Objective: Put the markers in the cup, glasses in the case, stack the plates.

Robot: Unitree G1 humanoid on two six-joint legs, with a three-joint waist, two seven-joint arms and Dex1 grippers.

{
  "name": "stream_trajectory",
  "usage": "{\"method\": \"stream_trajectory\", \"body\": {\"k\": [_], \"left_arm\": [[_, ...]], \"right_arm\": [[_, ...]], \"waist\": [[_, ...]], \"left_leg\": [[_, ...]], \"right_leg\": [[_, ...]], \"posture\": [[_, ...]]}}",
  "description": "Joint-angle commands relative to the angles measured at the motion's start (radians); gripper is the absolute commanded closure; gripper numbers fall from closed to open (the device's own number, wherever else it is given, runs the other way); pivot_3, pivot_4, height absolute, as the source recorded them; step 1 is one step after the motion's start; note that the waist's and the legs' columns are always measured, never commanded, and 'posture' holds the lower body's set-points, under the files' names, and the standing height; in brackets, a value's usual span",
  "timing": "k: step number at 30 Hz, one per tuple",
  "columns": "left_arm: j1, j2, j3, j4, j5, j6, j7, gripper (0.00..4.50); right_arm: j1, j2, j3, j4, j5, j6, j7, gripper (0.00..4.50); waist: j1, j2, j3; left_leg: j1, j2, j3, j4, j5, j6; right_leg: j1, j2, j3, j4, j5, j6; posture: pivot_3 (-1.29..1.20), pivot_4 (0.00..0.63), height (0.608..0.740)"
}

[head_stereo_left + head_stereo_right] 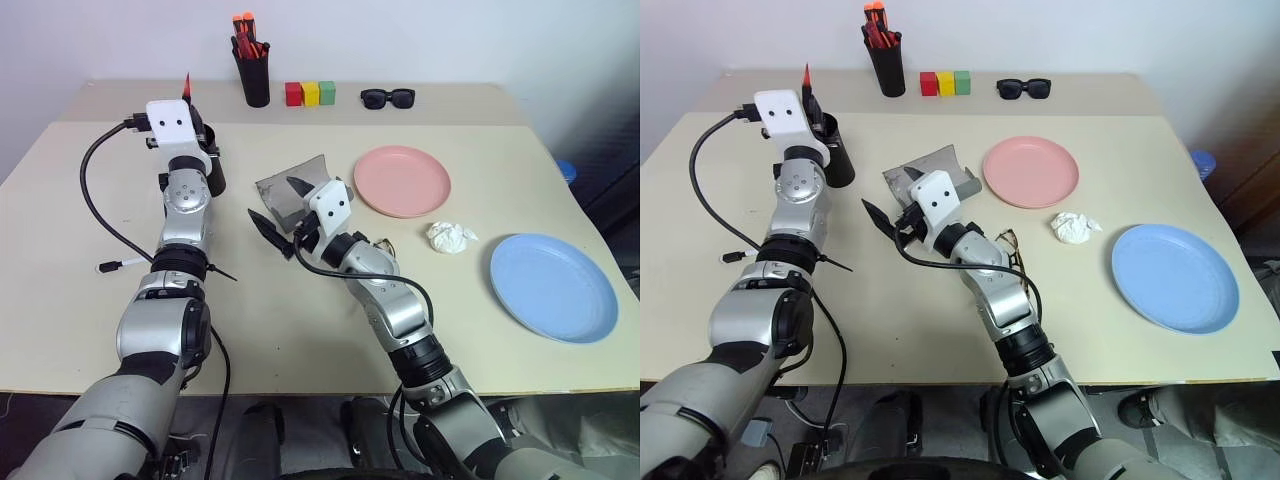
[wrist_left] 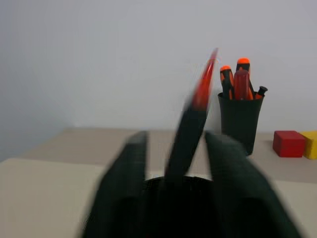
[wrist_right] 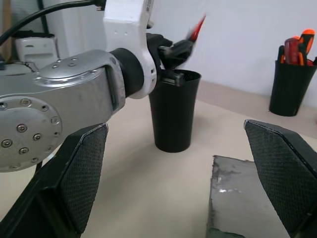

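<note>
The left gripper (image 3: 173,52), jaws apart, drops the red marker (image 2: 198,99) into the cup (image 3: 173,111). The right gripper (image 1: 280,205) hangs wide open over the case (image 1: 290,185). Left to do, I judge: white marker (image 1: 122,265), glasses (image 1: 1008,243), 2 unstacked plates (image 1: 402,180).

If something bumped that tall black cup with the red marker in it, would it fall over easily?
Probably fairly easily. The cup is tall and narrows toward its base, so it looks top-heavy. It seems thin plastic, likely light. The red marker leaning out above the rim might add a slight pull to one side.
</note>
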Motion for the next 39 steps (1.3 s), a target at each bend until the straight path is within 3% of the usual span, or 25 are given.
{"method": "stream_trajectory", "body": {"k": [1,7,11,18,23,28,39], "left_arm": [[-0.012,0.01,0.003,-0.026,-0.004,-0.008,0.009,0.71],[-0.01,-0.001,0.047,-0.106,-0.068,-0.02,0.003,0.71],[0.052,0.042,0.078,-0.326,-0.135,0.06,-0.067,0.71],[0.409,0.243,0.118,-0.914,-0.306,0.535,-0.291,0.71],[0.721,0.43,0.155,-1.172,-0.423,0.851,-0.492,0.71],[0.872,0.58,0.084,-1.19,-0.406,1.062,-0.618,0.71],[0.76,0.711,-0.105,-0.9,-0.311,1.034,-0.911,0.71]], "right_arm": [[-0.01,0.008,-0.002,-0.047,0.002,-0.024,0.001,0.0],[-0.012,0.007,-0.004,-0.04,-0.004,-0.017,-0.006,0.0],[-0.016,-0.032,0.002,-0.035,-0.036,-0.002,0.005,0.0],[-0.003,-0.13,-0.007,-0.042,-0.022,0.03,0.099,0.0],[0.002,-0.165,-0.024,-0.037,-0.012,0.035,0.139,0.0],[0.025,-0.181,-0.009,-0.066,-0.007,0.046,0.178,0.0],[0.087,-0.215,-0.009,-0.13,-0.018,0.065,0.174,0.0]], "waist": [[0.0,0.0,0.0],[0.0,0.0,0.0],[-0.002,0.0,0.0],[-0.019,0.0,0.0],[-0.027,0.0,0.0],[-0.025,0.0,0.0],[-0.027,0.0,0.001]], "left_leg": [[0.0,0.0,0.0,0.0,0.0,0.0],[0.0,0.0,0.0,0.0,0.0,0.0],[0.0,0.0,0.0,0.0,0.0,0.0],[0.002,0.001,0.0,-0.001,0.002,-0.003],[0.003,0.001,-0.001,-0.001,0.002,-0.003],[0.004,0.001,-0.002,0.0,0.002,-0.003],[0.003,0.001,-0.002,-0.001,0.002,-0.003]], "right_leg": [[0.0,0.0,0.0,0.0,0.0,0.0],[0.0,0.0,0.0,0.0,0.0,0.0],[0.0,0.0,0.0,0.0,0.0,0.0],[-0.001,0.0,0.0,0.004,0.0,0.0],[0.0,0.0,0.0,0.007,0.0,-0.001],[0.001,0.0,-0.001,0.008,-0.001,-0.002],[-0.002,0.0,-0.001,0.008,-0.002,-0.004]], "posture": [[0.0,0.15,0.74],[0.0,0.15,0.74],[0.0,0.15,0.74],[0.0,0.15,0.74],[0.0,0.15,0.74],[0.0,0.15,0.74],[0.0,0.15,0.74]]}}
